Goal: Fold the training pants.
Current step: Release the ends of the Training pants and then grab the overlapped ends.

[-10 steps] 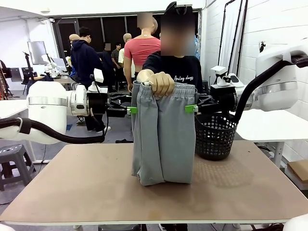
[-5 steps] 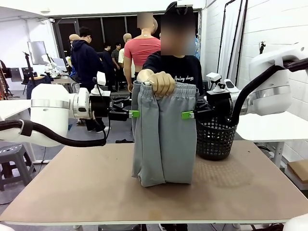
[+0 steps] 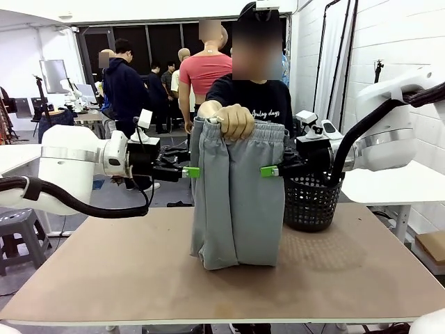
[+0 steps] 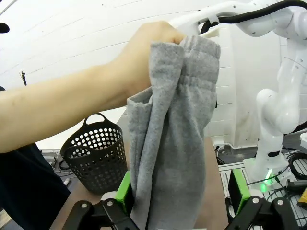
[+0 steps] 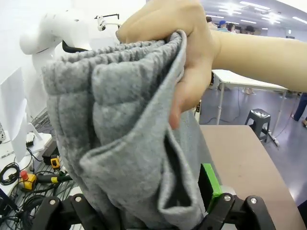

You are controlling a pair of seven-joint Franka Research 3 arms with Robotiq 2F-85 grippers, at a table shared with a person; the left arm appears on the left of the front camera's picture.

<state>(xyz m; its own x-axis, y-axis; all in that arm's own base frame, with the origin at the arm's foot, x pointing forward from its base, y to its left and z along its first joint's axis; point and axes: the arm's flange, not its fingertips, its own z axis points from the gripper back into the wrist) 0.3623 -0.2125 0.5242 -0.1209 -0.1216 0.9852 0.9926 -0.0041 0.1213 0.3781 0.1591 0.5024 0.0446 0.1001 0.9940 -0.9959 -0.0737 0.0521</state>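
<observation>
Front: person's hand [image 3: 233, 120] at 12 o'clock holds the training pants [image 3: 236, 202] up by the waistband, hems on the table [image 3: 104, 264]. Left gripper [image 3: 189, 172] at their 9, right gripper [image 3: 271, 170] at 3.
Left wrist: jaws spread, cloth hanging between.
Right wrist: same, spread, nothing pinched.
Looks like the grasp and all folds are pending.

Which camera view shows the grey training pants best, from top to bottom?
The front view: the training pants hang whole from the person's hand, lower end on the table. The left wrist view shows the waistband and upper part close up; the right wrist view shows the bunched waistband in the hand.
</observation>
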